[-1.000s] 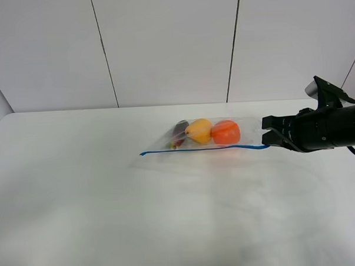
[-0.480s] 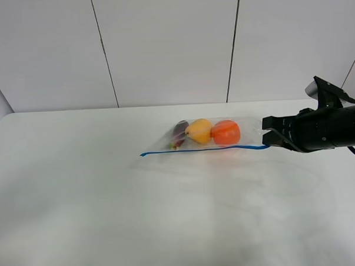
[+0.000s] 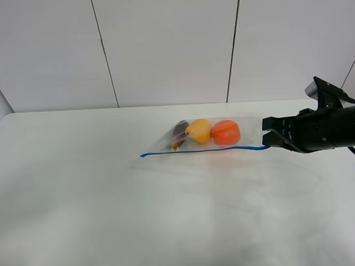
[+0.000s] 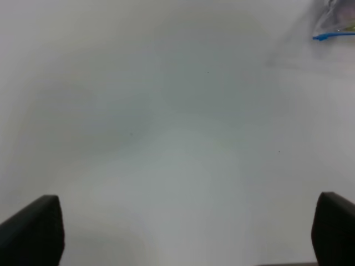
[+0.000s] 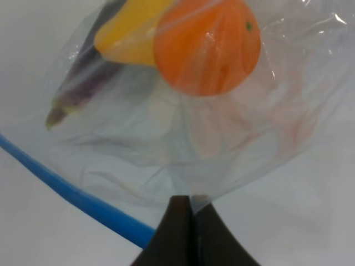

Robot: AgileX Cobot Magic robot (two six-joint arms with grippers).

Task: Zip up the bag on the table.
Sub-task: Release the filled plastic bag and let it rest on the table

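Progress looks early to you: the left gripper (image 4: 183, 233) hangs released over bare desk (image 3: 80, 202), well apart from the bag (image 3: 204, 138). The bag lies right of centre, eggplant (image 3: 179, 132), pear (image 3: 199, 131) and orange (image 3: 226, 132) showing through it. The blue zip strip (image 3: 202, 149) runs along its near edge; whether it is sealed you cannot tell. The right gripper (image 5: 186, 208) is clenched on the bag's corner beside the strip's end. No writing is readable.

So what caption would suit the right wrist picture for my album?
Shut jaws pinch the bag beside its blue zip strip, orange showing through.
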